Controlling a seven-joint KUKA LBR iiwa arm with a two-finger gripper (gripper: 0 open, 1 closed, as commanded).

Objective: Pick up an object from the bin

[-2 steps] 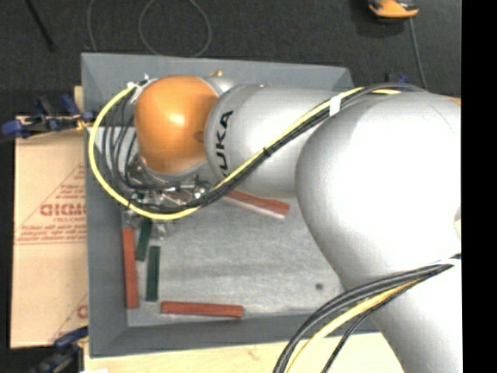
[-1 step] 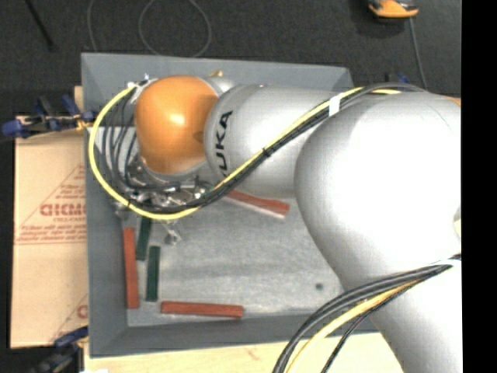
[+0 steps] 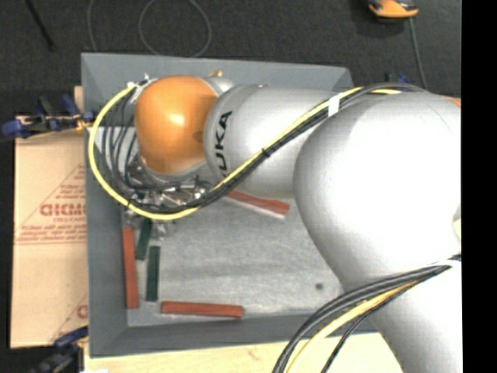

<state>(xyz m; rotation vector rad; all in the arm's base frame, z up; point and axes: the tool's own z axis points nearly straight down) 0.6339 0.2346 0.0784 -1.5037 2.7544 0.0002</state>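
The grey metal bin (image 3: 102, 274) has a pale floor, and only a few long thin things lie on it. At the far left, close along the left wall, lies a long orange-red flat stick (image 3: 130, 269), with its length running from the back of the bin to the front. Just beside it on the right lies a dark green flat stick (image 3: 153, 273) in nearly the same direction. A second, shorter dark green stick (image 3: 143, 243) lies a little higher, between these two, and its upper end goes under the robot.

Directly above these upper ends, in the left back part of the bin, is the hand (image 3: 150, 207). Its dark metal parts show under the round orange cover (image 3: 175, 123) of the wrist, and a yellow cable (image 3: 94, 158) loops around them. The cover hides the lower part of the hand, so I cannot tell if it is spread or pressed together, or if it pinches something.

Along the front wall, more to the right, lies a red-brown flat stick (image 3: 202, 310) crosswise. Near the middle of the bin a light red stick (image 3: 262, 205) comes out from under the silver arm (image 3: 268, 142), which covers the right side of the bin.
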